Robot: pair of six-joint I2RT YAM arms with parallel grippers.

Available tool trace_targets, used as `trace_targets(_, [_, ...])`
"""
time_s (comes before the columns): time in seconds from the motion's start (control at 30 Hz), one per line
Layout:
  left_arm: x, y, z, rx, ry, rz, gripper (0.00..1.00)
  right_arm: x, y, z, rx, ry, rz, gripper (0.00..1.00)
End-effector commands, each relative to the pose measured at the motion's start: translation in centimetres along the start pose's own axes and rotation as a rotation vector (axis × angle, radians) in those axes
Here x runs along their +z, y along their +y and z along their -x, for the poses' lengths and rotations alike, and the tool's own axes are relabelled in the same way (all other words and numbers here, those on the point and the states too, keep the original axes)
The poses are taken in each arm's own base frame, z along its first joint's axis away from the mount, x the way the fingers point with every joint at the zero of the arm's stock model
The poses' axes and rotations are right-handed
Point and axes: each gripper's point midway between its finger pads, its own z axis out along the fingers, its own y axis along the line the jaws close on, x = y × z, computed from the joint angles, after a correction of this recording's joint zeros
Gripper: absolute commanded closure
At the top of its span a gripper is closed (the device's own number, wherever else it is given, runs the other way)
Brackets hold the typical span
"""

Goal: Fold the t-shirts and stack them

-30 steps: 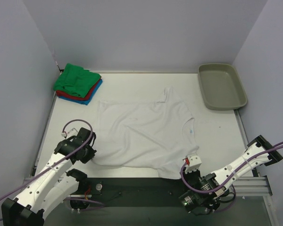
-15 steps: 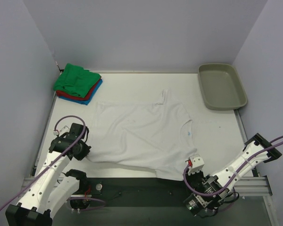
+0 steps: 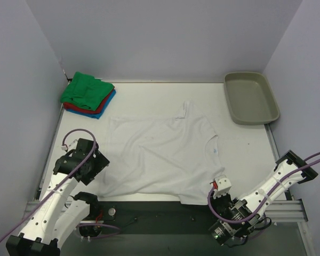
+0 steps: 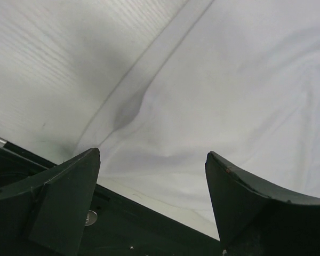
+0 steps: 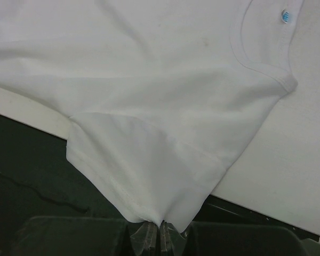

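Note:
A large white t-shirt lies spread flat in the middle of the table. My left gripper stands open at its near left corner; in the left wrist view the white cloth lies below the spread fingers, not held. My right gripper is at the table's near edge, shut on the tip of the shirt's near right sleeve, pinched between the pads of the gripper. Folded green, red and blue t-shirts sit stacked at the back left, green on top.
A grey-beige tray stands at the back right corner. The table's dark front rail runs between the arm bases. Walls close in the left, back and right sides. The shirt's collar with a blue label faces right.
My left gripper has opened and let go of the shirt's near left corner, which now lies flat. The shirt lies in much the same place. The right gripper stays shut on the sleeve.

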Motion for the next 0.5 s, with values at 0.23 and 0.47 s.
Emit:
trace_targets(0.23, [-1.9, -11.0, -2.8, 0.223, 0.052, -0.385, 0.10, 1.6, -0.3, 3.0, 0.086, -0.086, -0.064, 1.00])
trace_targets(0.47, [-1.6, -14.3, -5.3, 0.285, 0.099, -0.445, 0.10, 3.9, 1.6, 3.1, 0.037, -0.065, -0.124, 1.00])
